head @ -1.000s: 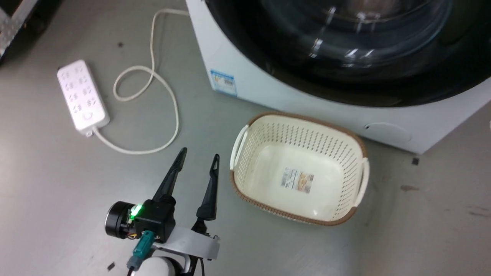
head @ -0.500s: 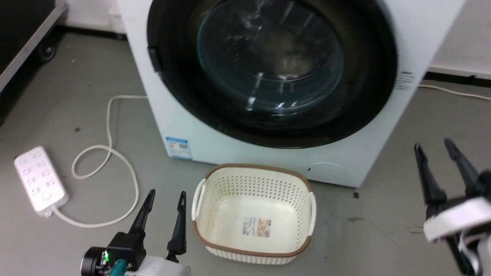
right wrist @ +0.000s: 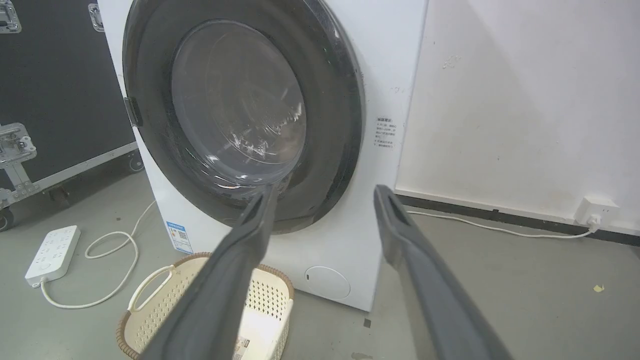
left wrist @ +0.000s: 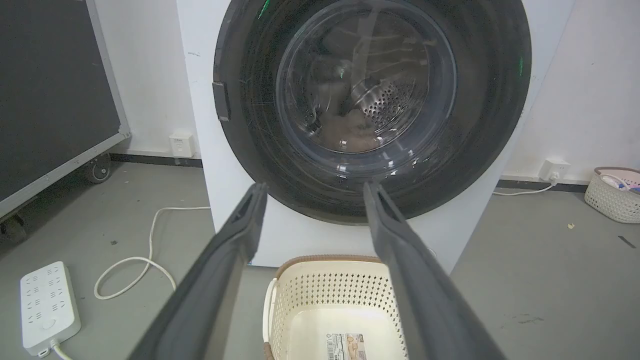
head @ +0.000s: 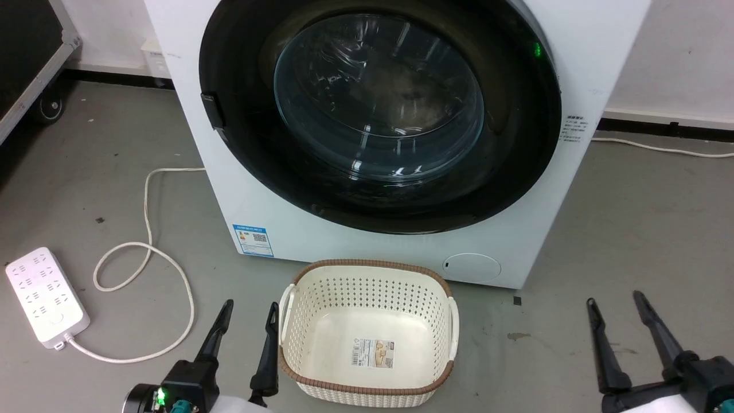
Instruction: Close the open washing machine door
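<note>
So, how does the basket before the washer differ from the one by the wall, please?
The front basket is empty, bar a label; the wall basket holds items. The front basket stands before the washing machine; the wall basket, near a wall socket. Both are pale, perforated.

A cream perforated basket [head: 361, 289] with a brown rim sits upright on the grey floor [head: 631, 229], a paper label [head: 373, 352] flat on its bottom. Well to its left lies a white power strip [head: 47, 296], its white cord [head: 145, 201] looping across the floor between them. A black wheeled case [head: 23, 51] stands at the far left. A white cable [head: 659, 148] runs along the wall's foot to a socket [right wrist: 595, 210]. A second basket [left wrist: 614, 197] stands at the far right.
</note>
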{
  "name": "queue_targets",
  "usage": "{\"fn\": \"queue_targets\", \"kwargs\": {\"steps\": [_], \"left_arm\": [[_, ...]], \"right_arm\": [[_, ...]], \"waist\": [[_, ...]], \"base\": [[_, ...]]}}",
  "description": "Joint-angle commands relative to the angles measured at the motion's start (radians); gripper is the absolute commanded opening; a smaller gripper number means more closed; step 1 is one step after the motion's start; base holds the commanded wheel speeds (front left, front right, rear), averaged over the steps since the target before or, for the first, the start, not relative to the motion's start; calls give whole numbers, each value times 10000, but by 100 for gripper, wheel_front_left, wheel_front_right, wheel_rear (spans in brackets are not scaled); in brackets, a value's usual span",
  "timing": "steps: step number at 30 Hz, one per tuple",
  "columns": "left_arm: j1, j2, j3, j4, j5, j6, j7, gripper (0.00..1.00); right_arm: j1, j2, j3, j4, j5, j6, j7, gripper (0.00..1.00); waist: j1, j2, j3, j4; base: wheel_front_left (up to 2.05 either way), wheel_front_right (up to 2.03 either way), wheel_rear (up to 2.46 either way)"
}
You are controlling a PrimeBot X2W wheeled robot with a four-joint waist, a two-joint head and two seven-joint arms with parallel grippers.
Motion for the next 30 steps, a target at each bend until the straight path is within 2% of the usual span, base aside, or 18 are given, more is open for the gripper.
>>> {"fn": "queue_targets", "kwargs": {"steps": [1,3,4,30], "left_arm": [[140,0,23,86,7,-18,-43,100],[105,-6,41,185,-64,-32,-43,100],[0,-4,25,191,-43,-2,1,0],[-88,-5,194,-6,183,113,537,0]], "right_arm": [[147,85,59,-76,-49,-7,-41,100],[177,110,140,-57,-56,-7,-41,100],[38,69,152,-8,-8,0,1,0],[-151,135,307,-37,-138,0,529,0]], "waist": [[1,0,-6,21],[1,0,10,89],[1,0,4,81],[2,0,4,143]], "base": [[0,0,0],[0,0,0],[0,0,0],[0,0,0]]}}
